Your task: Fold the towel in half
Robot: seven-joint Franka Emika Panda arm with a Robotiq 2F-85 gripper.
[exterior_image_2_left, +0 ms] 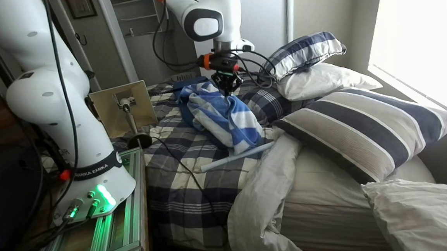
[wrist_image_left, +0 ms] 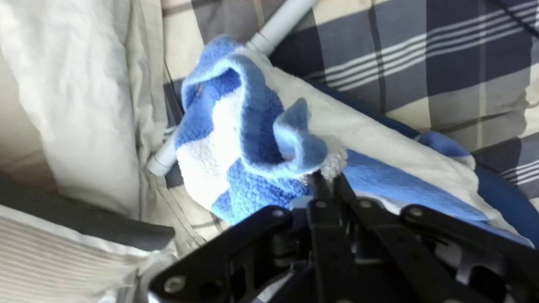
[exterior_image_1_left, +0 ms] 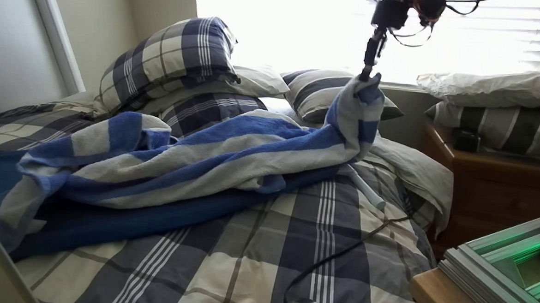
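The blue and white striped towel (exterior_image_1_left: 233, 154) lies rumpled and stretched across the bed, with one end lifted into a peak. It also shows in an exterior view (exterior_image_2_left: 211, 112) and in the wrist view (wrist_image_left: 261, 191). My gripper (exterior_image_1_left: 365, 75) points down and is shut on a pinch of the towel's edge at that raised end. The gripper shows small and dark in an exterior view (exterior_image_2_left: 227, 91). In the wrist view the fingertips (wrist_image_left: 329, 179) are close together with white towel pile between them. A bit of blue edge curls up beside the fingers.
A dark blue flat pad (exterior_image_1_left: 169, 227) lies under the towel on the plaid bedspread (exterior_image_1_left: 255, 261). A pale tube (exterior_image_2_left: 237, 155) lies by the towel's raised end. Plaid pillows (exterior_image_1_left: 169, 54) and a striped pillow (exterior_image_2_left: 375, 128) stand behind. A panel on a stand (exterior_image_2_left: 123, 108) is near the arm's base.
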